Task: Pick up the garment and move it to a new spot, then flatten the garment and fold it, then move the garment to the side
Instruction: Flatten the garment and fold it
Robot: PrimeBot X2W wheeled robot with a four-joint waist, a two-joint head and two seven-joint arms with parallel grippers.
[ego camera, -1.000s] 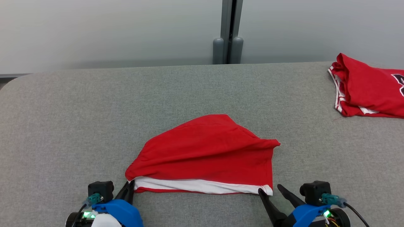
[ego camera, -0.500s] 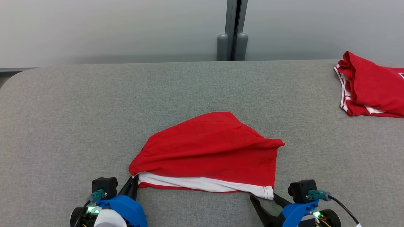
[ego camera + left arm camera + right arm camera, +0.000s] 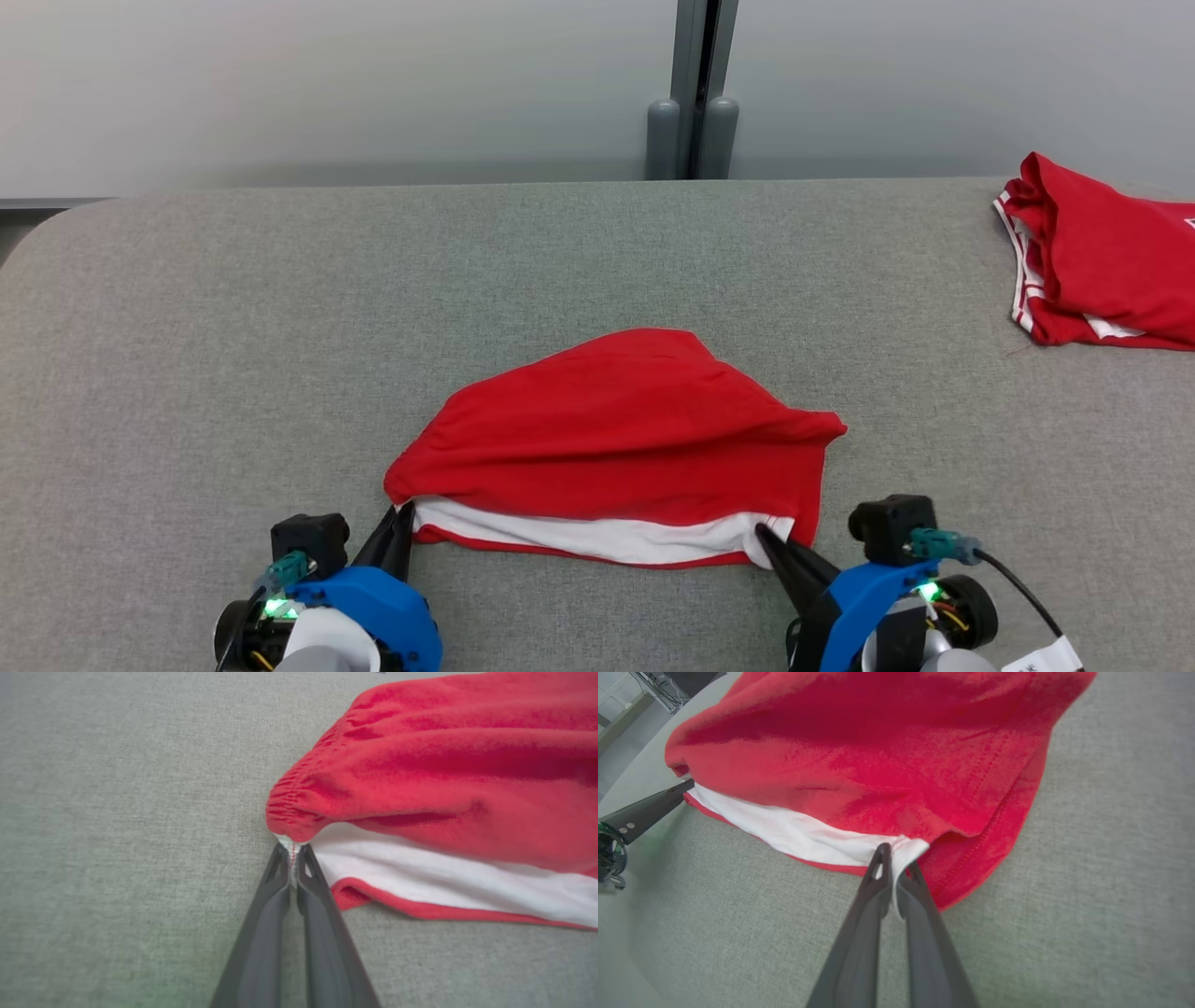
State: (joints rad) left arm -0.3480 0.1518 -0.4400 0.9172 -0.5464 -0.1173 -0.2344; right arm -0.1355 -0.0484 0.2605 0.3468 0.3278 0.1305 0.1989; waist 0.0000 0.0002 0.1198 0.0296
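The garment point(image 3: 625, 439) is a red pair of shorts with a white band along its near edge, lying bunched on the grey table point(image 3: 280, 327). My left gripper point(image 3: 400, 515) is shut on the garment's near left corner; in the left wrist view point(image 3: 293, 851) white cloth is pinched between the tips. At the near right corner my right gripper point(image 3: 767, 537) is shut on the white band, and the right wrist view point(image 3: 896, 856) shows that cloth caught between the fingers. The garment point(image 3: 878, 756) spreads away from both grips.
A second red garment point(image 3: 1102, 261) with white trim lies folded at the table's far right edge. A grey post point(image 3: 693, 93) stands behind the table against a pale wall. The left gripper point(image 3: 686, 785) reaches into the right wrist view at the left.
My right gripper has gone from open beside the near right corner to shut on the white band there. The left grip is unchanged. The head view shifted slightly.
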